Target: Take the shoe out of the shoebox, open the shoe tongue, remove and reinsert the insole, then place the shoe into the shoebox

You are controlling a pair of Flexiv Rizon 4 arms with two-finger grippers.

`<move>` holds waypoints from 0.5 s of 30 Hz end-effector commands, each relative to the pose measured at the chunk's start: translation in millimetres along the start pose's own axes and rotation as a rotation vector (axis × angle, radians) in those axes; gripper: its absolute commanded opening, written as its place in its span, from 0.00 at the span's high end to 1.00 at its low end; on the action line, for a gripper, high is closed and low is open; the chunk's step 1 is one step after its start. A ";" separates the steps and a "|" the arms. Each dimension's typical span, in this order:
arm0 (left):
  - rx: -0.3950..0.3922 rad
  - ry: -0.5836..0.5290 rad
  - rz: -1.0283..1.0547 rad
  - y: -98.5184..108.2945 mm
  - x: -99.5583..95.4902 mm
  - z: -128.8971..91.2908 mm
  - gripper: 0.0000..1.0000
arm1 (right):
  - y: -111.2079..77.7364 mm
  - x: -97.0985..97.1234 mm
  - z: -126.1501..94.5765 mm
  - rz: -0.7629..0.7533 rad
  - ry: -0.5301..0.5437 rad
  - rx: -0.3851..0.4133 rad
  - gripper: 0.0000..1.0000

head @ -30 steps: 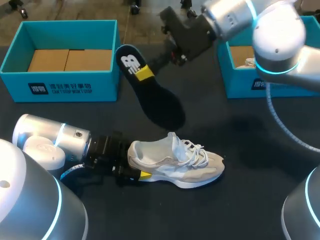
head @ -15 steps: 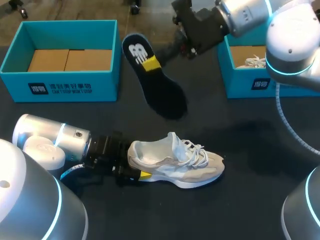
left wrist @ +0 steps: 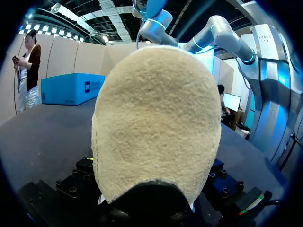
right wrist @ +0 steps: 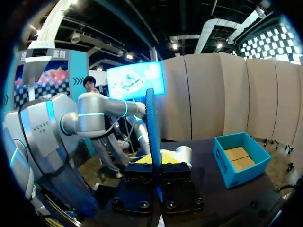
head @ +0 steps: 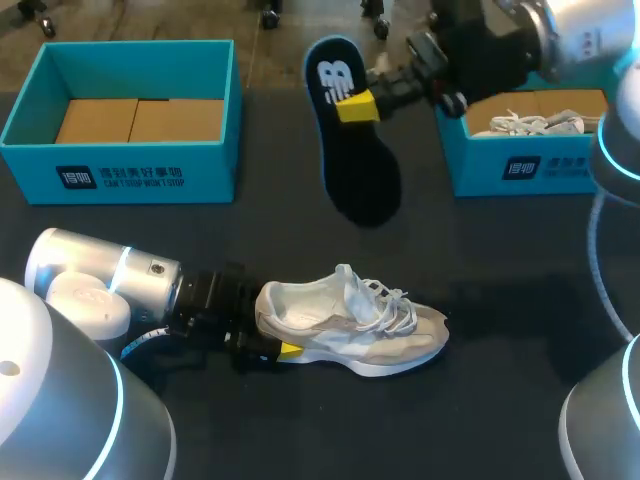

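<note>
The right gripper (head: 357,105) is closed on a long black foam insole with a white logo (head: 362,170). Its two yellow tips press the insole from both sides near the heel end, where the logo is. In the right wrist view the insole (right wrist: 150,118) shows edge-on, standing straight out from between the fingers (right wrist: 142,160), and most of its length reaches past the jaws. In the head view the toe end of the insole hangs away from these jaws, toward the middle of the dark table (head: 500,300). The insole is well apart from the cream and white lace-up shoe (head: 350,322), which stands on its sole on the table. The left gripper (head: 268,345) holds this shoe at the heel. One yellow tip lies against the near side of the heel, and in the left wrist view the beige suede heel (left wrist: 156,123) fills the space between the fingers, so these jaws appear closed on the shoe. The toe of the shoe points straight away from the left jaws, and the laces lie loose over the tongue. A teal cardboard shoebox with a brown floor (head: 120,178) stands open, well apart from the left jaws, on the far side of the table. A second teal shoebox (head: 520,168) stands just beside the right gripper, behind its jaws, and a white shoe (head: 530,122) lies inside it.
</note>
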State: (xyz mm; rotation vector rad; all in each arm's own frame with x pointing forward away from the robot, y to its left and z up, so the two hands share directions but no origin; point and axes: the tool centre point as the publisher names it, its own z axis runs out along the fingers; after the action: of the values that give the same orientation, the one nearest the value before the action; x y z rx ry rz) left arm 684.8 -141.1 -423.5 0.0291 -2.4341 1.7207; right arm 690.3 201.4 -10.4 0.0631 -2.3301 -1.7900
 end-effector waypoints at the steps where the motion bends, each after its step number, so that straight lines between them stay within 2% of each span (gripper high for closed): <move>1: -0.001 0.000 -0.001 1.8 -2.2 1.6 1.00 | -5.0 11.1 -2.2 -0.001 -0.025 -0.021 1.00; 5: -0.001 0.000 -0.001 1.8 -2.2 1.6 1.00 | -3.9 12.8 -4.9 0.006 -0.035 -0.020 1.00; 6: -0.001 0.000 -0.001 1.8 -2.2 1.6 1.00 | -0.3 17.3 -11.0 0.012 -0.063 -0.049 1.00; 11: -0.001 0.000 -0.001 1.8 -2.2 1.6 1.00 | 11.2 34.4 -25.4 0.060 -0.096 -0.066 1.00; 15: -0.001 0.000 -0.001 1.8 -2.2 1.6 1.00 | 16.0 42.5 -34.2 0.091 -0.094 -0.132 1.00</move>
State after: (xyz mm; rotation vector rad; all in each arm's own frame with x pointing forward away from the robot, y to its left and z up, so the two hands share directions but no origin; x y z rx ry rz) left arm 684.8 -141.2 -423.5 0.0290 -2.4341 1.7207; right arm 670.0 178.5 20.0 -0.1231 -2.2483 -1.8809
